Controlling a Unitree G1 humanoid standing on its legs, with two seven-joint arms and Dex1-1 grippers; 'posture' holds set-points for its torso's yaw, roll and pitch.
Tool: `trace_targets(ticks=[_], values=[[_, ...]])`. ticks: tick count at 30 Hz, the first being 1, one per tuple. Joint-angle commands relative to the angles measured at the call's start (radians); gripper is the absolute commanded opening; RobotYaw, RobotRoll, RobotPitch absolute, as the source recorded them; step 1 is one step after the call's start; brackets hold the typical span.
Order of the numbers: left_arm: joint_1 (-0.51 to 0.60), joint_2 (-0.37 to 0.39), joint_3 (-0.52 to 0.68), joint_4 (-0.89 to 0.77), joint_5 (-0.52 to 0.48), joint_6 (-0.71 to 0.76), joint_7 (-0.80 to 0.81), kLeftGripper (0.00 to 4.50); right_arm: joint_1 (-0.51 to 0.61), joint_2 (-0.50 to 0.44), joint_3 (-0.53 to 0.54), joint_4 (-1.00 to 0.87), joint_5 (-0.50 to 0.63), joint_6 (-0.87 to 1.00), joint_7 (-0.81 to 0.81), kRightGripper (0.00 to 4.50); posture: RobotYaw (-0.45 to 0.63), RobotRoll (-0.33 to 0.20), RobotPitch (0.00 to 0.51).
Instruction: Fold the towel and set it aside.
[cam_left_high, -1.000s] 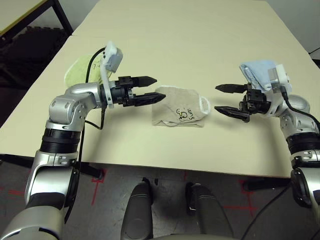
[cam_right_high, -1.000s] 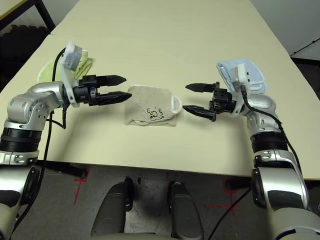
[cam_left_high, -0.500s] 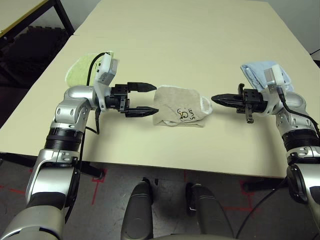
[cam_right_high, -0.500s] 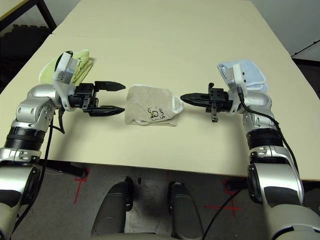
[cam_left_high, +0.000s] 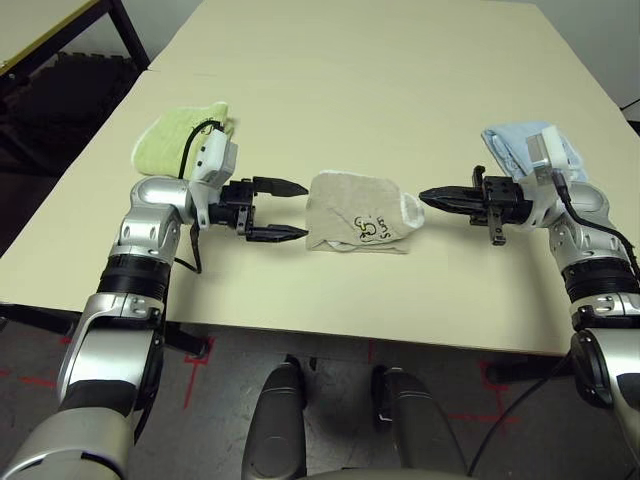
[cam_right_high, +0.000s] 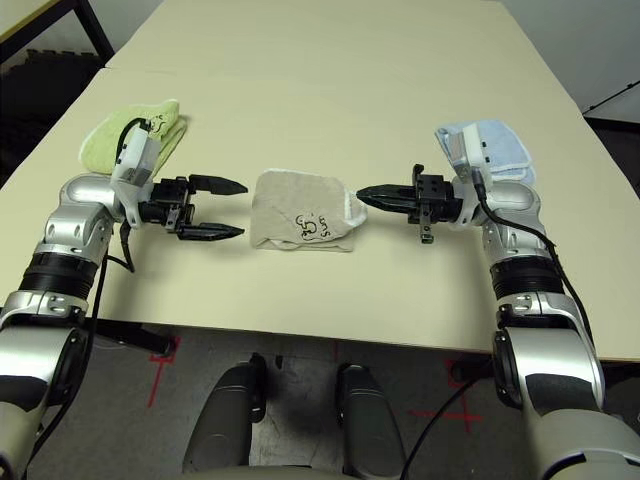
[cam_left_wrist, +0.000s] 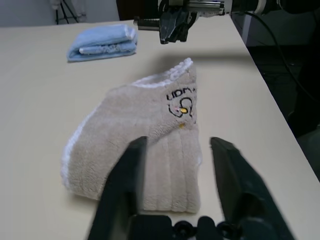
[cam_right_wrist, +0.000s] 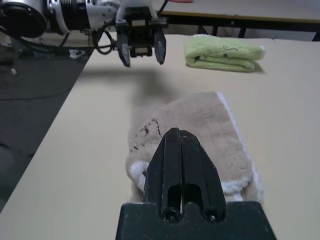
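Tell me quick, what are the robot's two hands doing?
Left gripper: open, holding nothing.
Right gripper: shut, holding nothing, by the towel.

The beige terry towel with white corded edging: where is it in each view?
Left eye: beige terry towel, centre.
Right eye: centre.
Left wrist: centre, beyond the fingers.
Right wrist: centre.
Shared landmark: its dark embroidered mark.

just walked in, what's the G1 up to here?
Folding a beige towel, which lies folded on the table between the two arms. Neither holds it. The left gripper hovers just off one end, jaws open. The right gripper points at the other end, jaws shut. A green towel and a blue towel lie folded out at the sides.
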Motion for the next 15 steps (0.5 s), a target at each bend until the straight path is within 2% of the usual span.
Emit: trace_targets(ticks=[1,3,11,15], values=[[-0.027,-0.020,-0.012,0.036,0.015,-0.025,-0.017,0.83,-0.008,0.019,0.014,-0.034,0.013,0.032,-0.011,0.00,0.02,0.000,0.190],[-0.039,-0.035,-0.016,0.048,0.018,-0.025,-0.017,0.01,-0.016,0.034,0.020,-0.040,0.013,0.042,-0.016,0.00,0.02,0.000,0.189],[-0.119,-0.182,-0.043,0.174,0.076,-0.052,0.020,0.01,-0.025,0.146,0.052,-0.028,-0.011,0.016,-0.079,0.00,0.03,0.000,0.176],[-0.141,-0.212,-0.044,0.226,0.098,-0.076,0.020,0.01,0.003,0.144,0.066,-0.045,-0.017,0.013,-0.068,0.00,0.04,0.000,0.175]])
